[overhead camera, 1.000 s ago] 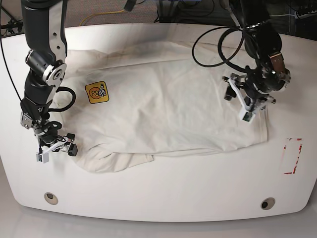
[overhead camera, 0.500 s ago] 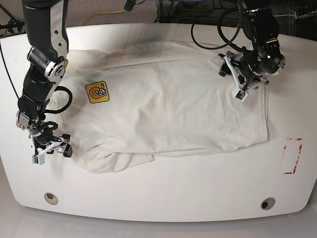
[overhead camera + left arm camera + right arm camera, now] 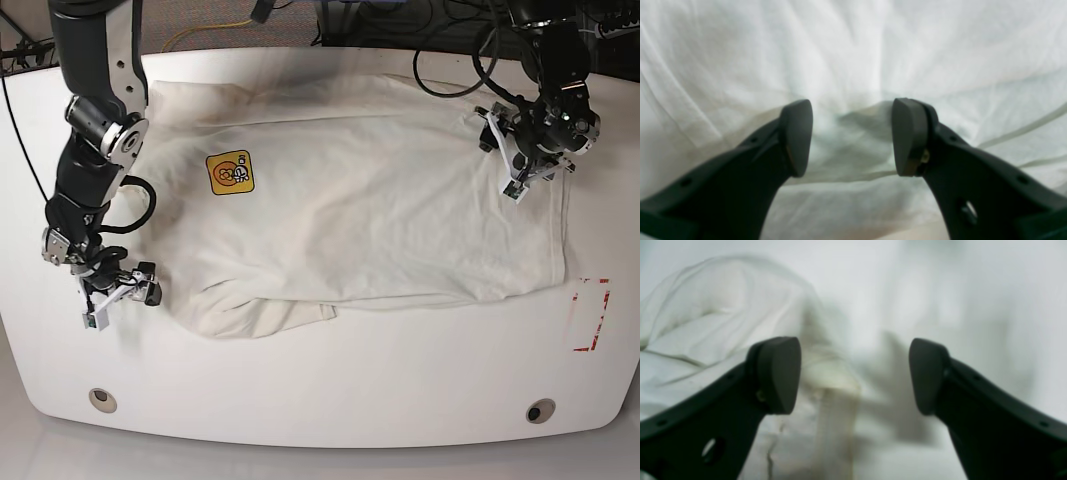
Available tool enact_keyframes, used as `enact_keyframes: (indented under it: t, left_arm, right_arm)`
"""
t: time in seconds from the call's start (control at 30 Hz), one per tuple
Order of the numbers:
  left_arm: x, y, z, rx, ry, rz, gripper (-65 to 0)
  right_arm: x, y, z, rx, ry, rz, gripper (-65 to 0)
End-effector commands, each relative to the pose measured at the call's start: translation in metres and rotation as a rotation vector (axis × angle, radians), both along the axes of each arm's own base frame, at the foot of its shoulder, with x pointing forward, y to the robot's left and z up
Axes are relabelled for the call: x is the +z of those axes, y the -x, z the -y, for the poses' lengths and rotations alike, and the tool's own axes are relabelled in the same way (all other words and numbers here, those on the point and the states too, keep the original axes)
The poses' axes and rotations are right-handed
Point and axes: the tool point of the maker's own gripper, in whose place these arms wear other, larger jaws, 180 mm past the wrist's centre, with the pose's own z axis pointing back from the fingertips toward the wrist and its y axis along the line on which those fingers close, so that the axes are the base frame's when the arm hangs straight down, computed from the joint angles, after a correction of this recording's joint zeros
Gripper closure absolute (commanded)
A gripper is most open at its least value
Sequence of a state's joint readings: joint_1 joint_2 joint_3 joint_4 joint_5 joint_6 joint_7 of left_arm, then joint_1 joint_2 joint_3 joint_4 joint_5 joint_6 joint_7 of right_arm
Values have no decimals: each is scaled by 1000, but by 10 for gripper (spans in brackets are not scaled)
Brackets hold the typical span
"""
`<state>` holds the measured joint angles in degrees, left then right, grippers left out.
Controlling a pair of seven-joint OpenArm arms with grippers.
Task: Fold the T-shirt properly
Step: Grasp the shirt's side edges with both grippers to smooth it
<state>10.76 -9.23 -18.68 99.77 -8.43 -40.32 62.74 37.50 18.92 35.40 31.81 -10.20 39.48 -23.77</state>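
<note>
The T-shirt lies spread across the white table, graphic side up, one sleeve bunched and tucked under at the near edge. Nothing is folded yet.

Your left gripper hangs over the hem end, jaws parted, cloth visible between the pads but not pinched — it holds nothing. Your right gripper sits just off the sleeve end, jaws wide, empty; in its wrist view the sleeve's hem lies between and below the pads.

Risks, as I judge them:
- Close the left on that small raised ridge of fabric and you may catch one layer only; the lower layer would stay on the table and the fold would skew.
- The right is near the cloth's edge — a shallow bite could slip off the hem.
- The rumpled sleeve, left as is, would be trapped in the fold as a lump.

Writing: the orange-yellow patch shows a cartoon figure; any lettering is too small to read. No brand visible.
</note>
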Motion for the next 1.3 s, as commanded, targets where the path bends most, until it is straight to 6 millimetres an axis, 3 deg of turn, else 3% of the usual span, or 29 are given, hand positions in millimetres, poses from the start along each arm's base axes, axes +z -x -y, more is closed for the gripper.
enact_keyframes:
  t: [0.0,0.1,0.37,0.57,0.73,0.83,0.97,1.1,1.2,1.27]
  left_arm:
    - [30,-17,-5,0,-29,104,-351]
    - [47,-22,-9,11,-48,158,-351]
    - [64,-34,-19,32,-83,188,-351]
    - [77,-41,-36,88,-96,231,-351]
    - [84,-44,-49,130,-103,256,-351]
    - [98,-55,-60,168,-112,300,-351]
    - [108,-54,-82,241,-121,331,-356]
    - [118,-72,-90,278,-93,370,-358]
    - [116,-81,-101,365,-55,371,-365]
    - [116,-88,-110,453,-21,375,-404]
  right_arm:
    - [26,-15,1,-3,16,88,-482]
    - [25,-16,-9,8,8,93,-482]
    - [13,-12,-22,18,-12,83,-482]
    - [12,-13,-30,18,-27,110,-482]
    - [3,-12,-49,38,-51,98,-482]
    - [1,-13,-61,49,-68,97,-482]
    - [0,-13,-67,55,-77,95,-479]
    - [3,-17,-70,57,-83,107,-374]
    - [8,-21,-77,64,-91,118,-212]
    - [9,-23,-77,64,-91,122,-135]
